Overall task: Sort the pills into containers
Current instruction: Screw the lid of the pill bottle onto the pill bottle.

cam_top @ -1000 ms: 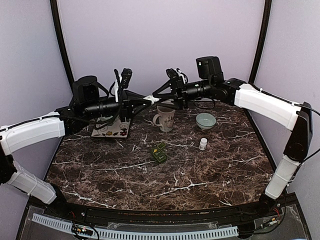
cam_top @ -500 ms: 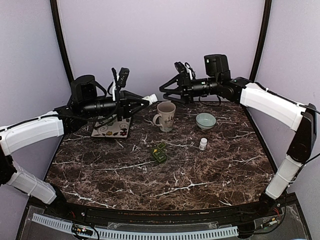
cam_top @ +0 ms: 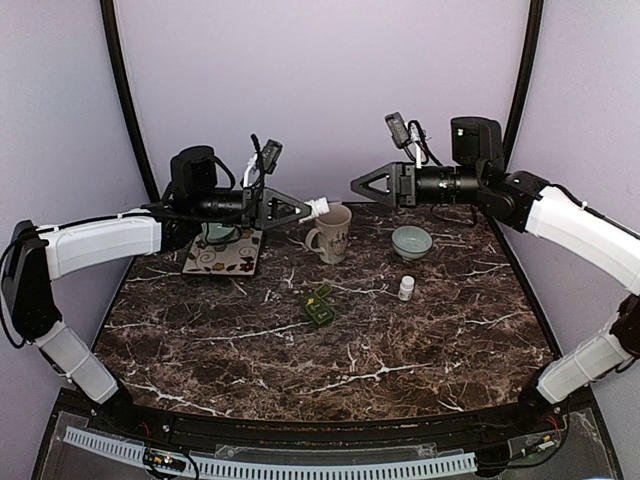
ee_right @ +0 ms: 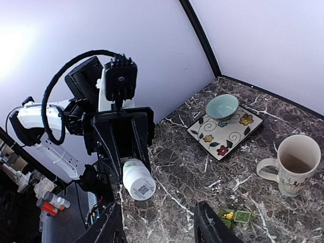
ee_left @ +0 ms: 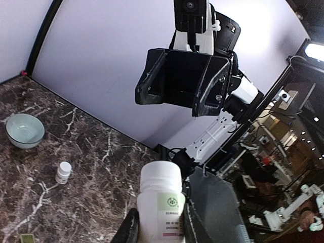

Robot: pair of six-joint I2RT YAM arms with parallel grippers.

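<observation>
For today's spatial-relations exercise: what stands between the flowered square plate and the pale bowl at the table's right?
The mug stands between the plate and that bowl, as the top view shows.

The dark marble counter (cam_top: 400, 345) carries a plate (cam_top: 222, 258), mug (cam_top: 330, 236), bowl (cam_top: 411, 241), small bottle (cam_top: 406, 288) and green box (cam_top: 319, 305).
</observation>
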